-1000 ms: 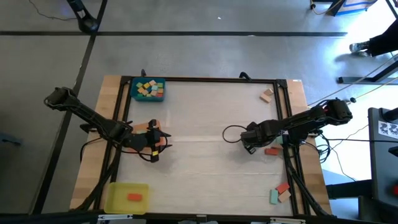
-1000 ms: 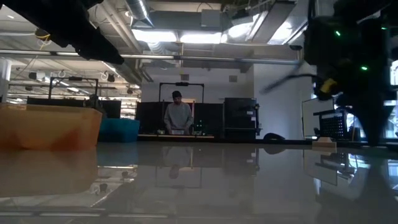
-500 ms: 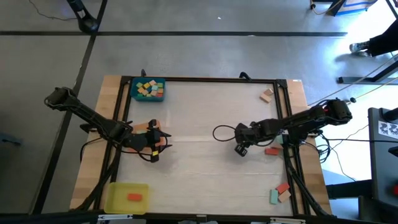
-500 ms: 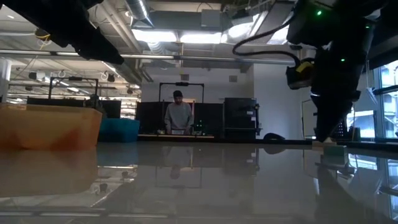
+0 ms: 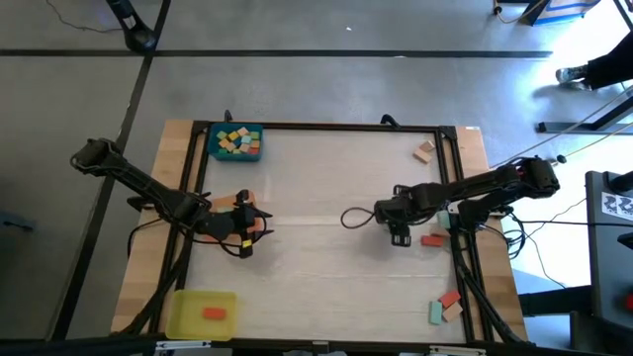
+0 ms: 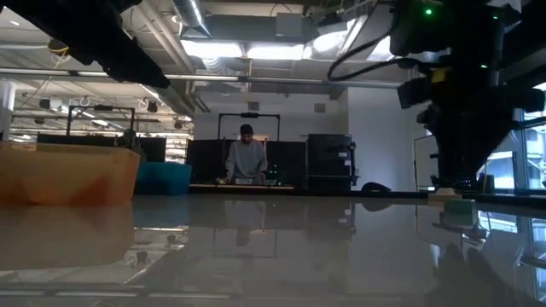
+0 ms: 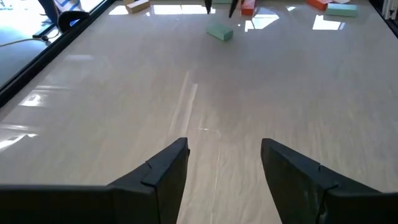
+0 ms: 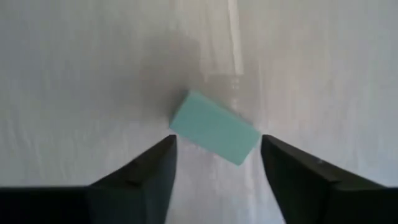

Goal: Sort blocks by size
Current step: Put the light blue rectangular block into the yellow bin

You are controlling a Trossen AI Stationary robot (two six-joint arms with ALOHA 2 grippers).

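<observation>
Overhead, right claw [image 8: 214, 163] hides the teal block [image 8: 214, 127]; fingers apart.

overhead, table-level, two wrist views

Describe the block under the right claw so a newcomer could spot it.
Start at the table's right edge and follow the right arm inward to its open claw. Directly beneath lies a teal-green block, flat on bare tabletop. Unlike the red block nearby, it lies skewed between the fingers.

Blue tray [image 5: 212, 148]; yellow tray [image 5: 188, 314] (near edge); person [image 6: 246, 159]
</observation>
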